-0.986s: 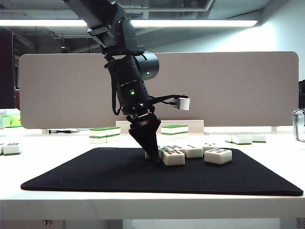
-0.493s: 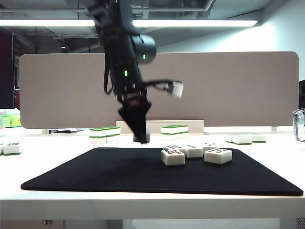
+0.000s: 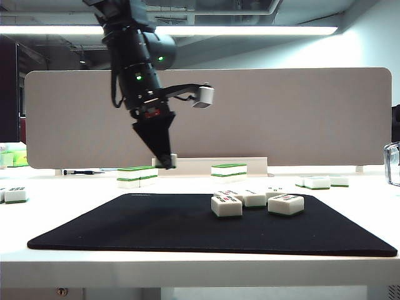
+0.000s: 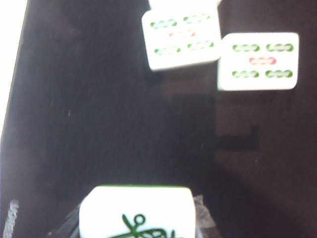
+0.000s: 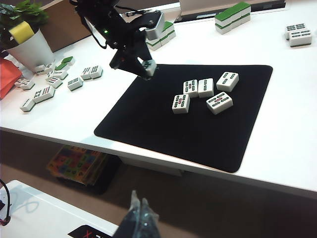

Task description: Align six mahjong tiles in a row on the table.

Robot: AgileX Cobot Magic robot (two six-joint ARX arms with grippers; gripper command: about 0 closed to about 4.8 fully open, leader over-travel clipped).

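So, five tiles [image 5: 204,92] clustered on the black mat [image 5: 163,124], spare tiles [image 5: 54,82] on the table [image 5: 297,124], left gripper [image 3: 167,161] up off the mat pinching one tile [image 4: 136,213], right gripper [image 5: 138,210] pressed together off the table's edge

Mahjong tiles: small white blocks, thin green base, red and green marks on the face; one tile [image 3: 171,160] pinched between the fingers of my left gripper [image 3: 167,162], lifted clear above the table [image 3: 75,187], its face [image 4: 136,215] bearing a green figure; five tiles lying flat and face-up, clustered together: front tile [image 3: 227,205] nearest the edge, right tile [image 3: 286,204] just beside it, three more behind, middle tile [image 3: 253,198] and far tile [image 3: 275,190] among them; in my right wrist view the same five [image 5: 204,93] sit close, some touching; table: broad, smooth, white; my right gripper [image 5: 139,214] low beside the table, fingers together.
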